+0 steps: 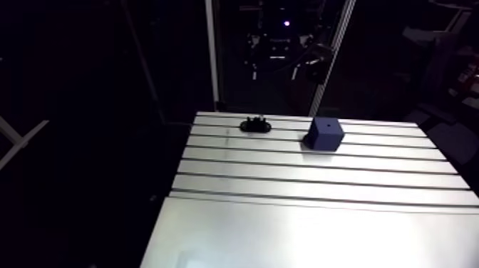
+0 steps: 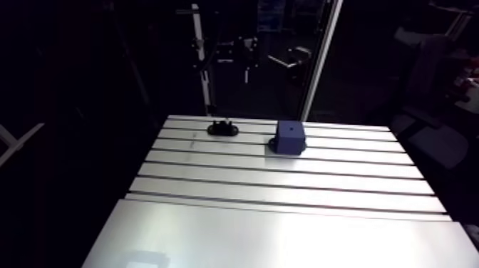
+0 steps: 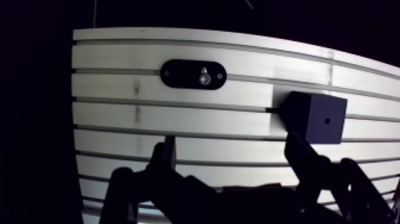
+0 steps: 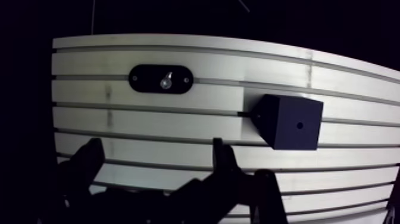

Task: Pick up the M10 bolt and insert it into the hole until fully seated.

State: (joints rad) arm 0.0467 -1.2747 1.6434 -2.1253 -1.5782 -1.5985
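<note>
Table (image 3: 238, 59): slotted aluminium.
Claw (image 3: 232, 146): fingers apart, empty.
Bolt (image 3: 204, 75): ahead of claw, in black holder (image 3: 178, 74).
Handling: probably stiff, slick, light steel; pinch exposed upper end squarely.

There is one slotted aluminium table (image 1: 306, 228). Two things lie on it. The first is one black oval holder (image 3: 178, 74). One shiny bolt (image 3: 204, 76) sits in the middle of it. The holder also has two tiny dots (image 3: 166, 74), one near each end. The second thing is one dark blue block (image 3: 315, 116). In the arm view it sits at about 3 o'clock from the holder. The block shows one small hole (image 3: 327, 120). There is one gripper (image 3: 232, 143), and it has two fingers (image 3: 166, 158).
</note>
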